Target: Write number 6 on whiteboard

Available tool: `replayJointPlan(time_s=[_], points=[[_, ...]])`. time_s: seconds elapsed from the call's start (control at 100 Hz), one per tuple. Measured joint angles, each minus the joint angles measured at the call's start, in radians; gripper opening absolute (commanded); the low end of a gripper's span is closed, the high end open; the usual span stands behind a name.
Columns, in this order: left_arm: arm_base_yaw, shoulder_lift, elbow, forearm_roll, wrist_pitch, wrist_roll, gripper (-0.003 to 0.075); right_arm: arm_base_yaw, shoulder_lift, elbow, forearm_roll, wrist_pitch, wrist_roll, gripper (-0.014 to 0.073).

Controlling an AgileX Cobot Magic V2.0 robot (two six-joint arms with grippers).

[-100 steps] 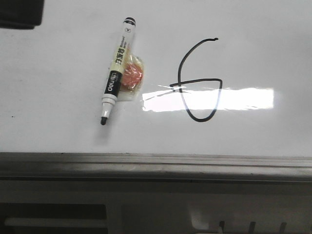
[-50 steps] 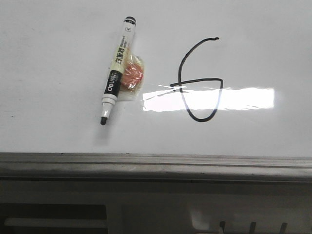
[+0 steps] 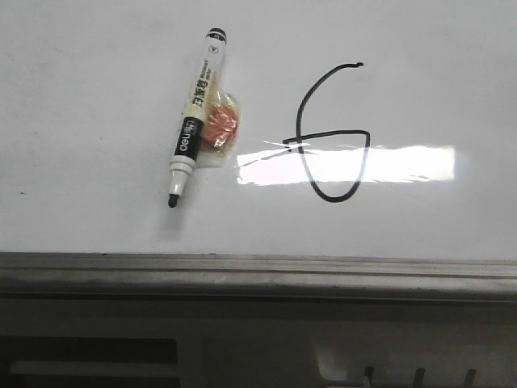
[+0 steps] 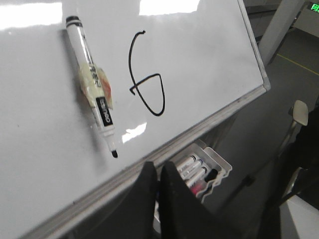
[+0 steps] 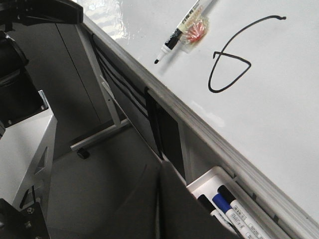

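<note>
The number 6 (image 3: 331,133) is drawn in thin black line right of centre on the glossy whiteboard (image 3: 97,97). It also shows in the left wrist view (image 4: 147,81) and the right wrist view (image 5: 232,57). A black-tipped marker pen (image 3: 192,121) lies on the board left of the figure, uncapped, with an orange wad (image 3: 218,128) taped to its side. My left gripper (image 4: 158,172) is shut and empty, off the board beyond its grey rail (image 3: 258,273). My right gripper (image 5: 159,172) is shut and empty, also off the board beyond the rail. Neither gripper shows in the front view.
A white tray (image 4: 222,162) holding several spare markers hangs under the board's rail, close to both grippers; it also shows in the right wrist view (image 5: 207,178). A metal stand leg (image 5: 107,107) and floor lie below. Glare (image 3: 404,164) crosses the 6's loop.
A dark arm part at the front view's top left corner one second ago has left the view. The marker and the 6 have not moved.
</note>
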Motion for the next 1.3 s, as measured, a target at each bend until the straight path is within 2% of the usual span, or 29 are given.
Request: replayJointPlan(time_s=[0.04, 0.1, 0.2, 0.39, 0.62, 0.77, 0.84, 0.91, 1.09, 1.3], points=[[0.002, -0.017, 0.013, 0.072, 0.0, 0.0, -0.0019, 0.0, 0.0, 0.0, 0.0, 0.0, 0.0, -0.0055], [0.018, -0.038, 0.041, 0.255, 0.014, -0.018, -0.0019, 0.0, 0.0, 0.0, 0.0, 0.0, 0.0, -0.0055], [0.098, -0.079, 0.104, 0.549, 0.041, -0.166, -0.0019, 0.0, 0.0, 0.0, 0.0, 0.0, 0.0, -0.0055], [0.426, -0.218, 0.238, 0.988, 0.196, -0.638, -0.0019, 0.0, 0.0, 0.0, 0.0, 0.0, 0.0, -0.0055], [0.788, -0.507, 0.331, 1.271, 0.392, -0.877, -0.0019, 0.0, 0.0, 0.0, 0.0, 0.0, 0.0, -0.0055], [0.957, -0.567, 0.345, 1.536, 0.451, -1.249, -0.0019, 0.0, 0.0, 0.0, 0.002, -0.002, 0.0, -0.0055], [1.01, -0.567, 0.345, 1.613, 0.516, -1.38, -0.0019, 0.0, 0.0, 0.0, 0.002, -0.002, 0.0, -0.0055], [1.052, -0.567, 0.345, 1.642, 0.588, -1.443, -0.0019, 0.0, 0.0, 0.0, 0.002, -0.002, 0.0, -0.0055], [1.121, -0.567, 0.345, 1.658, 0.755, -1.473, -0.0019, 0.0, 0.0, 0.002, 0.002, -0.002, 0.0, -0.0055], [1.143, -0.567, 0.345, 1.658, 0.771, -1.475, -0.0019, 0.0, 0.0, 0.002, 0.002, -0.002, 0.0, -0.0055]])
